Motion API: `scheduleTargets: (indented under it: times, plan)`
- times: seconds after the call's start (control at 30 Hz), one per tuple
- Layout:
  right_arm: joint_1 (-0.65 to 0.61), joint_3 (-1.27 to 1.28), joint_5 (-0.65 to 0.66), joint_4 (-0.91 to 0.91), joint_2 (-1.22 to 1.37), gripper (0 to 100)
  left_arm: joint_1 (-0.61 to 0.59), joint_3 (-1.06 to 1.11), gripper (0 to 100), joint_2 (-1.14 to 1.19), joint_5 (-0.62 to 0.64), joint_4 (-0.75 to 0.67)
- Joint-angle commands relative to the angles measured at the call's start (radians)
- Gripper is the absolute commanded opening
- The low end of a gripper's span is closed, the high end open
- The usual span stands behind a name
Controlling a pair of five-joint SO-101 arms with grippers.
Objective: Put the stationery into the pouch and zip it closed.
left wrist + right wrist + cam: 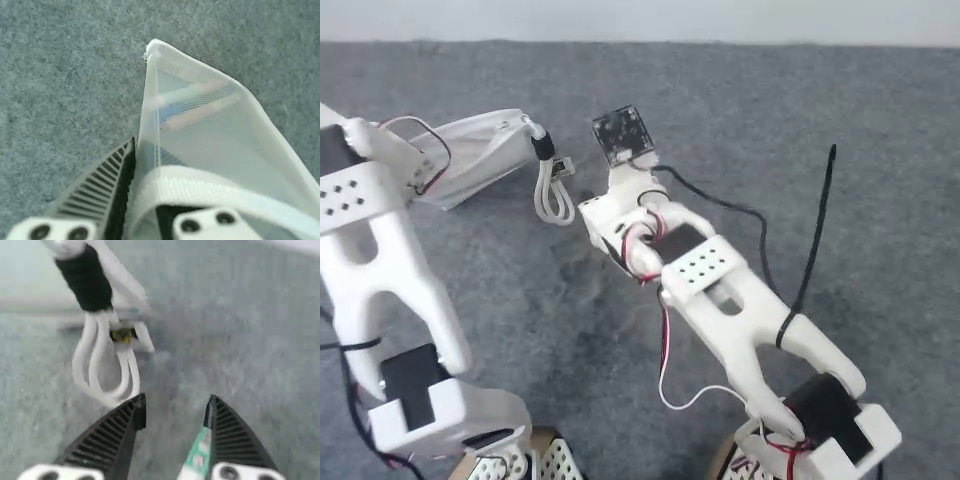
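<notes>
Inside the pouch (220,145) the stationery (200,114) shows as blurred streaks — kinds unreadable; in the high view the left arm (360,200) hides one pouch end.

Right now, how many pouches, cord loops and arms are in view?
pouch: 1
cord loop: 1
arms: 2 (left arm, right arm)
Total: 4
</notes>
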Motion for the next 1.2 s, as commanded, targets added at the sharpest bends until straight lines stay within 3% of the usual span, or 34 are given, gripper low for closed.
scheduleTargets:
  times: [0.0,0.43,0.6,0.93,1.17]
  plan:
    - [0.01,-0.092,-0.032,0.093,-0.012,18.0,-0.005,-0.058,1,-0.032,0.014,0.017]
    - [0.056,-0.296,-0.032,0.116,0.321,16.9,-0.003,-0.056,1,-0.032,0.014,0.015]
    - [0.077,-0.448,-0.077,0.237,0.421,10.6,-0.003,-0.056,1,-0.032,0.014,0.015]
    - [0.104,-0.755,-0.103,0.519,0.644,15.1,-0.003,-0.056,1,-0.032,0.014,0.015]
    - [0.122,-0.873,-0.104,0.568,0.756,14.8,-0.003,-0.056,1,-0.032,0.014,0.015]
